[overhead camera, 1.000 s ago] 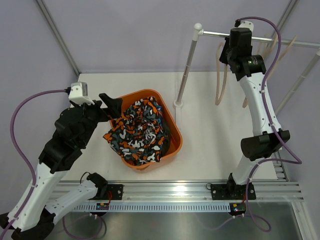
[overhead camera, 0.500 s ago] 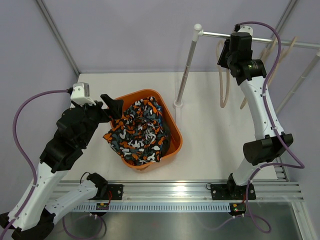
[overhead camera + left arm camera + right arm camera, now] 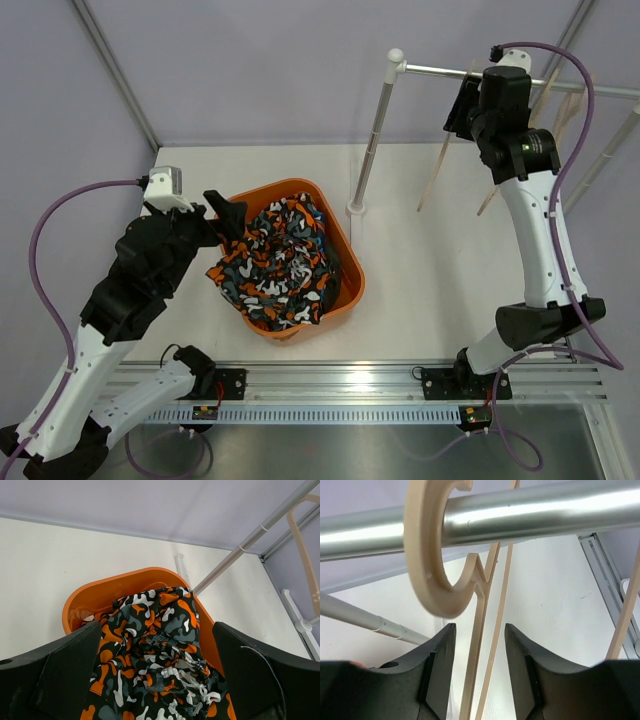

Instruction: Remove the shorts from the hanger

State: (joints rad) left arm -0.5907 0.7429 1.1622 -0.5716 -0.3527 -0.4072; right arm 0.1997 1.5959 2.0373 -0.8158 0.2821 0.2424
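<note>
A: "Checking your left side first: the left gripper (image 3: 157,630) hangs spread wide over the basket (image 3: 290,186). The blotch-print shorts (image 3: 280,262) lie heaped inside, one fold spilling over the left rim. Dip low and a finger may snag that fold and drag it out."

B: "And on my right?"

A: "The right gripper (image 3: 480,636) stands released astride a bare hanger (image 3: 427,555) on the rail (image 3: 545,510). Nudge upward and you could knock it off."

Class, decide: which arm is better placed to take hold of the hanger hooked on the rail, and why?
Right. The right hand, open, is up at the rail, with the hanger in front of it. The left hand hangs high over the basket of shorts, away from the rail.
</note>
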